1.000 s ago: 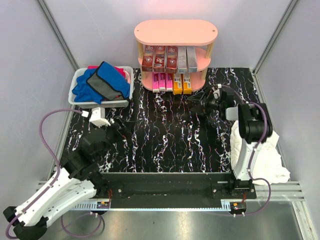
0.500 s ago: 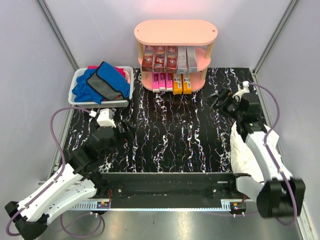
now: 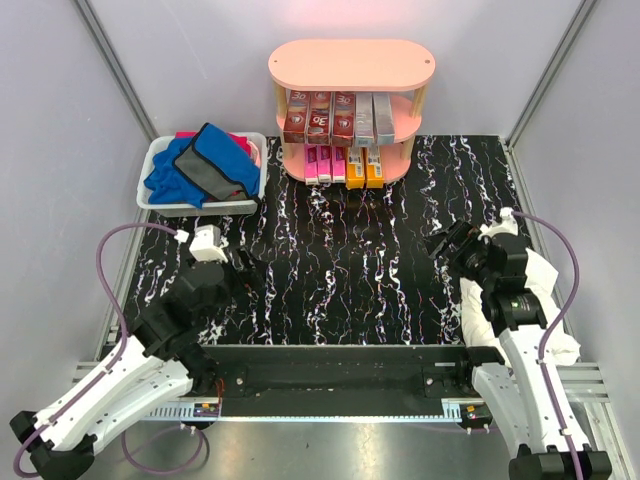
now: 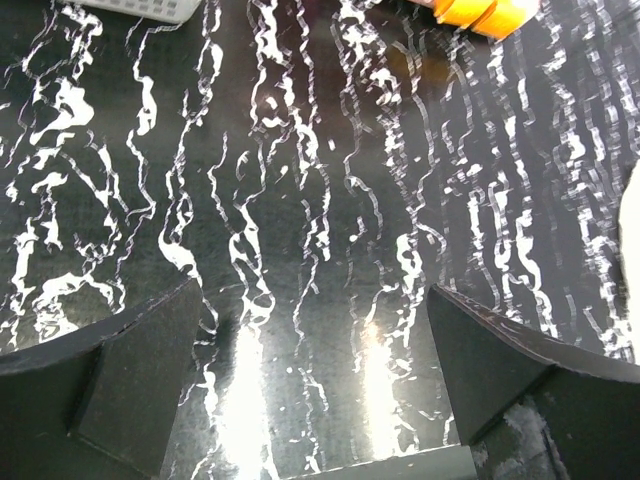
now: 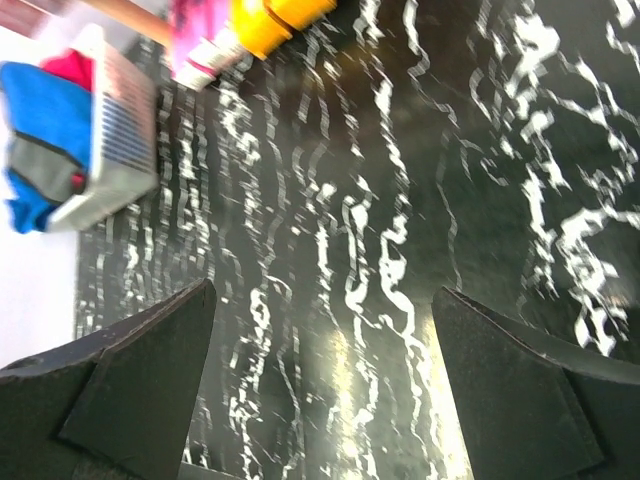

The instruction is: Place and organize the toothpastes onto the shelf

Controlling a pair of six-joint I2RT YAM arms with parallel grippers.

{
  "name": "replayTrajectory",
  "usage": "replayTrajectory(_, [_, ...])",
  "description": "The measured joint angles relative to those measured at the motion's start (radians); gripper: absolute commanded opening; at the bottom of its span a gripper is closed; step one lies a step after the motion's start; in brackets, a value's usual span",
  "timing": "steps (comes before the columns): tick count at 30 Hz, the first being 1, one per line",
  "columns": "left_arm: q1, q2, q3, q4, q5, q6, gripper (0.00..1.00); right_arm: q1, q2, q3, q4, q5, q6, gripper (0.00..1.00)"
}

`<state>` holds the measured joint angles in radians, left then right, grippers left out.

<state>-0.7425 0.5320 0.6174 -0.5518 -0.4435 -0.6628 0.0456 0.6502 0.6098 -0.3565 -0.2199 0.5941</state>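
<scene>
The toothpastes (image 3: 340,118) stand on the shelf (image 3: 350,65) at the far edge of the worktop (image 3: 340,260), dark red and silver boxes upright on the middle tier, pink and orange ones below. Just left sits a white bin (image 3: 160,203) of cloths (image 3: 200,165). Nearer me, the left gripper (image 4: 312,300) and right gripper (image 5: 325,300) hang over the worktop, well apart, both with jaws spread and nothing between them.

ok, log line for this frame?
left gripper open, empty | right gripper open, empty | toothpastes on shelf, middle and bottom tiers
</scene>
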Motion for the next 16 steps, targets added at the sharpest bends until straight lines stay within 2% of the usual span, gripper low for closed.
replayTrajectory(7, [0.001,0.021,-0.024,-0.006,-0.036,0.001,0.99,0.000,0.002,-0.032,-0.038,0.061,-0.024,1.00])
replayTrajectory(16, [0.001,0.063,-0.056,0.045,-0.055,0.035,0.99,0.000,0.000,-0.054,0.006,0.131,-0.064,1.00])
